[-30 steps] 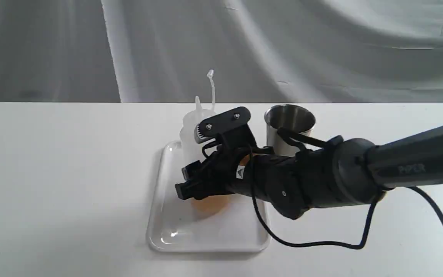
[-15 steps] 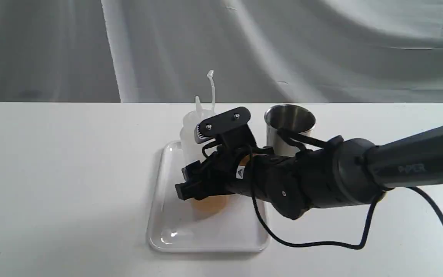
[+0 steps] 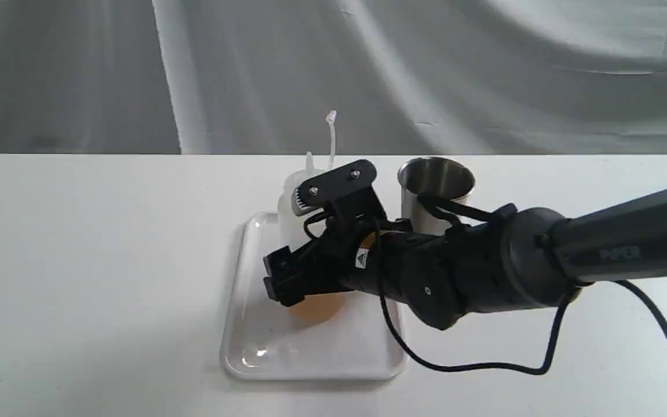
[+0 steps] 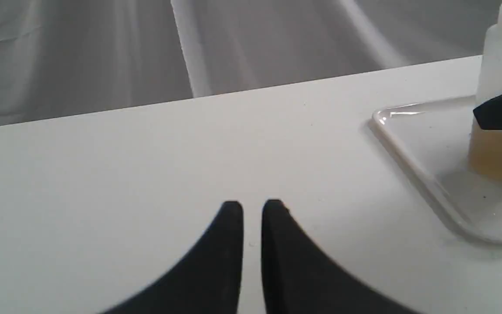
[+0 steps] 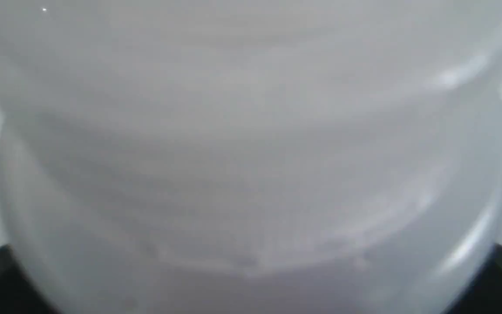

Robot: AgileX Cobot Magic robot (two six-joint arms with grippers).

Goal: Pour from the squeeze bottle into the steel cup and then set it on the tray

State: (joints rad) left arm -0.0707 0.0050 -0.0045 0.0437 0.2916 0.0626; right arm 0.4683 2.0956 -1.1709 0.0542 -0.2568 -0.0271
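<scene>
Right end effector (image 3: 288,240): tilted forward, jaws set wide on either side of the squeeze bottle (image 3: 291,215). One finger sits on the bottle's near side and the other level with it on the far side. We cannot tell whether the pads press the plastic or merely flank it.

Left end effector (image 4: 252,207): raised over bare worktop (image 4: 103,174), well apart from the tray (image 4: 412,139). Fingers are drawn narrow with only a thin slit between the tips, and nothing is in them.

Containers:
- The squeeze bottle stands upright on the tray, near its middle. Amber liquid (image 4: 495,152) fills the bottom portion and the body above it is cloudy white. The cap strap (image 3: 331,139) sticks up beside the nozzle.
- The steel cup (image 3: 417,208) is on the worktop just beside the tray's far right corner, upright and partly behind the arm. We cannot make out any contents.
- The near end of the tray is bare and glossy.

Views:
- The exterior view alone shows the cup and a black cable (image 3: 484,366) trailing on the worktop.
- Only the left wrist view shows the left end effector. It also catches one dark fingertip (image 4: 501,109) of the right one across the bottle, above the liquid line.
- The right wrist view is filled by blurred bottle wall (image 5: 251,152), with black finger edges at two corners.
</scene>
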